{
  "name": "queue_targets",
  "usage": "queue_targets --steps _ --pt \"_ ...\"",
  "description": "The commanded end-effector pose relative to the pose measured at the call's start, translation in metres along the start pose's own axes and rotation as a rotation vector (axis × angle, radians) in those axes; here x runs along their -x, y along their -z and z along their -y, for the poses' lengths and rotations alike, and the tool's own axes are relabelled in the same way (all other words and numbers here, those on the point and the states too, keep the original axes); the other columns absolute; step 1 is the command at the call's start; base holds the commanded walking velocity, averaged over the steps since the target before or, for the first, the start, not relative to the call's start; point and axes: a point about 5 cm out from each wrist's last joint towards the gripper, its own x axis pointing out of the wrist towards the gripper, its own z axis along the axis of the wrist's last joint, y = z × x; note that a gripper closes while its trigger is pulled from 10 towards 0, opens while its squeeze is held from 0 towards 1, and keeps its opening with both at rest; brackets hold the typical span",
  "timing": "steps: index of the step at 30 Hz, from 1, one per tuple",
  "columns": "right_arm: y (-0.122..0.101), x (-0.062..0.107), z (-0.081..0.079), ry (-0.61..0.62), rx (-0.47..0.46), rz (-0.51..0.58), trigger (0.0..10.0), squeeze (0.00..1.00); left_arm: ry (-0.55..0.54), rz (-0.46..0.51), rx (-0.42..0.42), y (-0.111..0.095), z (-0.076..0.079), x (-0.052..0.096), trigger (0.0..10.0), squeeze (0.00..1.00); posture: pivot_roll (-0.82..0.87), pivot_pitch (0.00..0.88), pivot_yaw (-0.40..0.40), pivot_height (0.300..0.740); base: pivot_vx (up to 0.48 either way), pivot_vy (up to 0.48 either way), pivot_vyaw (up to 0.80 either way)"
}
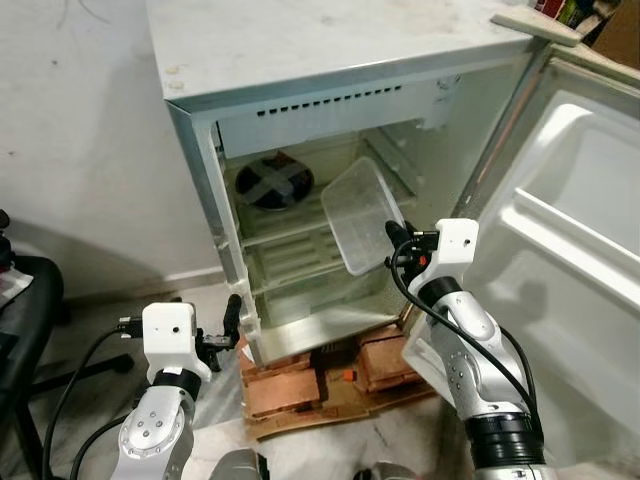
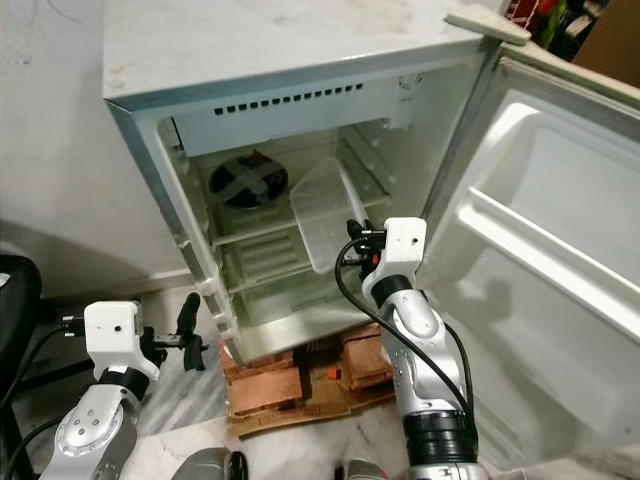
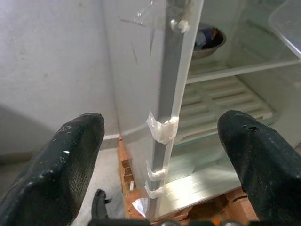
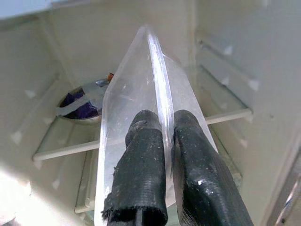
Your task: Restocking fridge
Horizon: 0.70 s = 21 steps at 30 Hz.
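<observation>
Nearest to me, my left end effector (image 1: 232, 322) hangs low beside the fridge's left front edge, its 2 black fingers (image 3: 70, 165) spread wide with nothing between them; through them I see the fridge's side wall and bits of clear tape (image 3: 162, 129) on the door seal strip. Just beyond, the fridge (image 1: 300, 50) stands on red bricks (image 1: 295, 385) over cardboard, its door (image 1: 570, 230) swung fully open on my right. My right end effector (image 1: 392, 240) is raised at the mouth of the cabinet, its fingers (image 4: 146, 160) pinched tight on the rim of a clear plastic container (image 1: 362, 215), which is tilted on edge in the air in front of the upper shelf (image 1: 290, 230) and not yet resting on anything. To do this step well, I judge I should level the container so its base faces down, carry it in over the right part of the shelf, and keep it apart from the metal bowl (image 1: 273, 185) sitting at the back left, which is covered with dark film and crossed tape. The thin rim may flex or slip in my pinch, so a slow, steady advance seems wise, releasing only once the base sits flat on the shelf. I can read no brand, label or writing anywhere.
</observation>
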Motion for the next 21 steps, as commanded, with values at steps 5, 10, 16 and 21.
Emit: queue_targets --steps 5,10,16,21 --pt "-0.0043 -0.0026 0.0004 -0.001 0.009 0.017 10.0 0.0 0.004 -0.002 -0.004 0.0002 0.0009 0.0011 10.0 0.0 0.11 0.103 -0.013 0.74 0.0 0.0 0.0" --pt "-0.0042 -0.0027 0.0008 -0.002 0.011 0.017 10.0 0.0 0.004 -0.002 -0.005 0.0004 0.0009 0.0009 10.0 0.0 0.11 0.103 -0.012 0.74 0.195 0.0 0.0" --pt "-0.0041 -0.0027 0.0006 -0.002 0.012 0.018 10.0 0.0 0.005 -0.004 -0.011 0.0008 0.0006 0.0003 10.0 0.0 0.11 0.098 -0.011 0.74 0.0 0.0 0.0" --pt "-0.0048 -0.0029 0.001 -0.001 0.013 0.02 10.0 0.0 0.008 -0.001 -0.011 0.0003 0.0013 -0.0001 10.0 0.0 0.11 0.099 -0.012 0.74 0.202 0.0 0.0"
